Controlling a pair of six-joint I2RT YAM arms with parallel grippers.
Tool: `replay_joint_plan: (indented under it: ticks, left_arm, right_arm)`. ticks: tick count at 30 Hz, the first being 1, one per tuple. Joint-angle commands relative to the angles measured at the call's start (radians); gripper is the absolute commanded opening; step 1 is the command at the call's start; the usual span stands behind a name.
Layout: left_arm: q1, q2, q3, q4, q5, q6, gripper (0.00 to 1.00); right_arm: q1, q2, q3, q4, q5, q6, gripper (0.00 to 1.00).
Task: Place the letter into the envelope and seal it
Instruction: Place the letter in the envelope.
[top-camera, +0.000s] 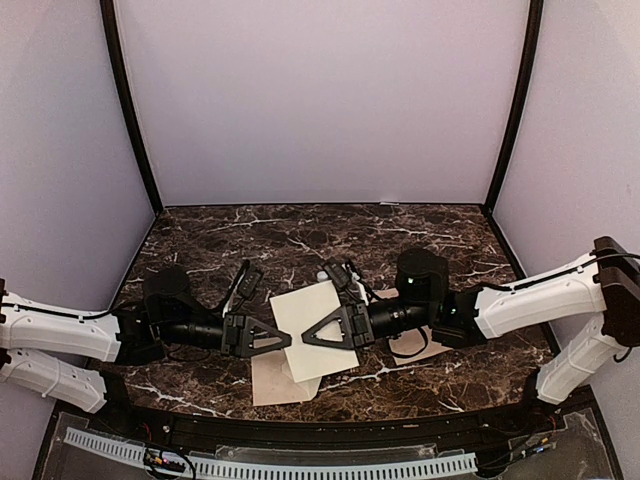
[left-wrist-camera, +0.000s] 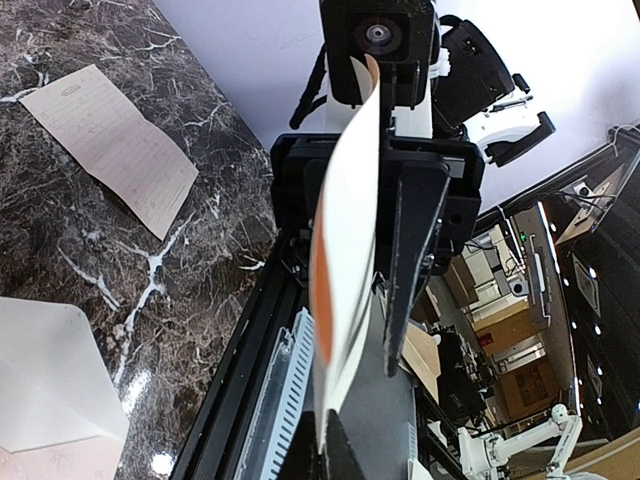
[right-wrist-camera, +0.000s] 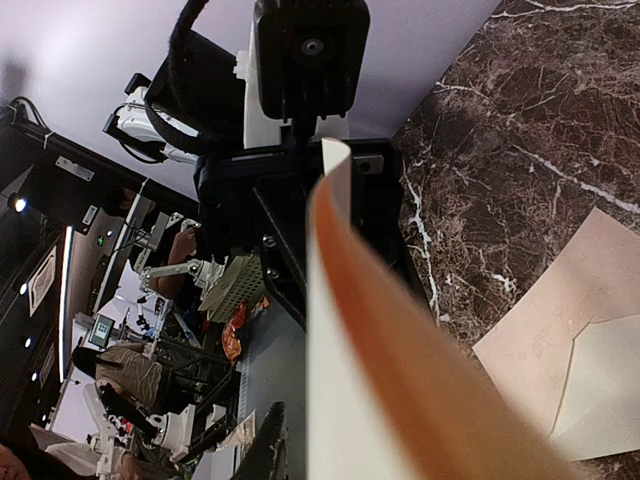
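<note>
The cream envelope (top-camera: 305, 305) hangs level above the marble table (top-camera: 200, 240) between my two grippers, which meet nose to nose over it. Both wrist views see it edge-on and bowed, as the envelope (left-wrist-camera: 345, 230) (right-wrist-camera: 350, 400) with an orange inner face. My left gripper (top-camera: 285, 340) (left-wrist-camera: 335, 440) is shut on its edge. My right gripper (top-camera: 308, 340) (right-wrist-camera: 300, 450) straddles the opposite edge, and a narrow gap shows beside one finger (right-wrist-camera: 270, 445). The letter (left-wrist-camera: 110, 145), a lined tan sheet, lies flat on the table and is partly hidden under the right arm as the letter (top-camera: 432, 347).
A tan sheet (top-camera: 272, 385) (right-wrist-camera: 530, 335) lies on the table under the held envelope, with a paler piece (right-wrist-camera: 610, 390) (left-wrist-camera: 50, 370) on top of it. A black rail (top-camera: 300, 425) and a white slotted duct (left-wrist-camera: 280, 390) run along the near edge. Lilac walls close in three sides.
</note>
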Motion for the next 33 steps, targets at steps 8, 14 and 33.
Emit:
replay_joint_plan:
  ticks: [8,14,33]
  left_arm:
    - [-0.007,-0.023,0.01,0.006,-0.028,0.011,0.0]
    - [-0.007,-0.065,0.013,-0.106,-0.102,0.03,0.25]
    - [0.168,-0.159,-0.191,-0.409,-0.214,-0.096,0.63]
  right_arm:
    - [0.015,-0.004,0.01,0.003,0.044,-0.01,0.0]
    - [0.01,-0.039,-0.007,-0.06,0.121,-0.016,0.0]
    - [-0.039,0.038,-0.049,-0.225,0.232,0.111,0.0]
